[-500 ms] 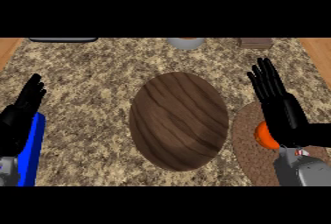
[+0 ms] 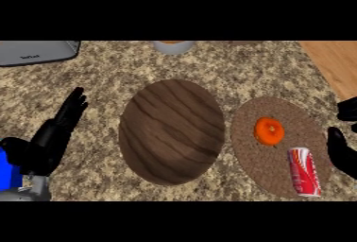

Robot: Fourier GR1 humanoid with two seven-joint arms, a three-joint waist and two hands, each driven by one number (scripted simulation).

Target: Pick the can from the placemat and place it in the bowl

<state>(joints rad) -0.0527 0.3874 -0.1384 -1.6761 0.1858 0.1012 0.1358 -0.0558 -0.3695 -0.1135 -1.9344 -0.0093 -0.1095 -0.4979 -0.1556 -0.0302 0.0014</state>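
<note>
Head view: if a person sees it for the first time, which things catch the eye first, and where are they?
First comes the big wooden bowl in the middle of the speckled counter. Right of it, on the round brown placemat, a red can lies on its side near the front edge, with an orange fruit behind it. The left hand rests open at the left; the right hand shows at the right edge.

The desk (image 2: pixel 230 71) looks like speckled stone in brown and beige, with a strip of pale smooth wood (image 2: pixel 335 66) at its far right. The bowl (image 2: pixel 171 132) shows dark wood with wavy grain and a matt finish. The placemat (image 2: pixel 275 177) looks woven and rough, brown and dull. The can (image 2: pixel 304 171) has a glossy red and white skin like painted metal. The orange fruit (image 2: pixel 269 130) is smooth. The appliance (image 2: pixel 35 51) at top left appears as grey brushed metal. Both hands, left (image 2: pixel 52 137) and right (image 2: pixel 343 151), are matt black.
</note>
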